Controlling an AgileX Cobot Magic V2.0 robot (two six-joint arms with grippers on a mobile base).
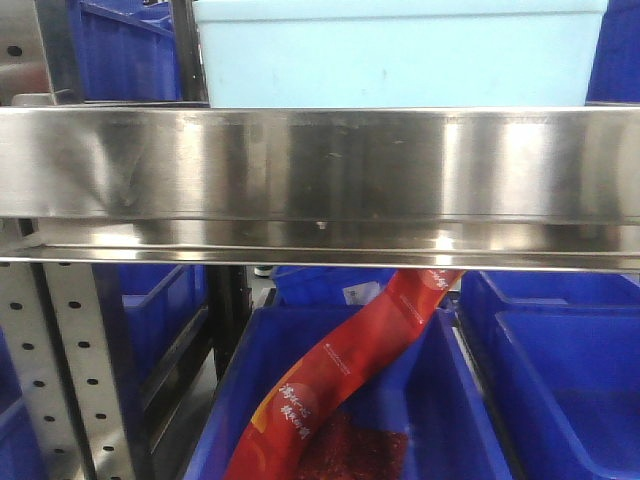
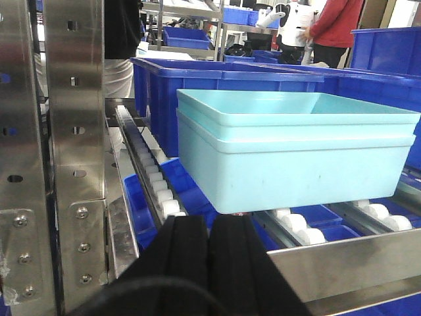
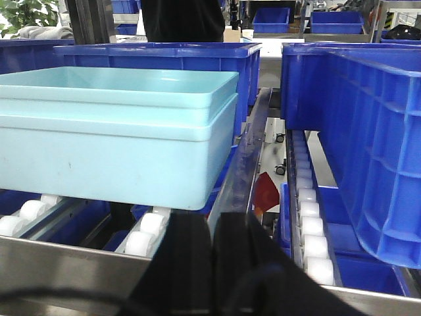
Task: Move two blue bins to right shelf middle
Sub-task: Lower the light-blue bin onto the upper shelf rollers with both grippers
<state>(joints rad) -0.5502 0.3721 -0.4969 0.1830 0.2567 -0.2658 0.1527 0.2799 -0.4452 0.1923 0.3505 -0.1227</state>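
Two pale blue bins [image 2: 296, 158], one nested inside the other, rest on the white rollers of the right shelf. They show again in the right wrist view [image 3: 112, 145] and above the shiny steel front rail [image 1: 320, 165] in the front view [image 1: 400, 55]. My left gripper [image 2: 210, 227] is shut and holds nothing, just in front of the stack's lower left corner. The right gripper [image 3: 214, 224], also shut and holding nothing, sits just off the stack's lower right corner. Neither gripper touches the bins.
Dark blue bins stand behind the stack [image 2: 217, 85] and to its right [image 3: 368, 131]. A punched steel upright [image 2: 72, 131] rises at the left. On the level below, a dark blue bin holds a red packet [image 1: 340, 380]. People stand far behind [image 2: 335, 26].
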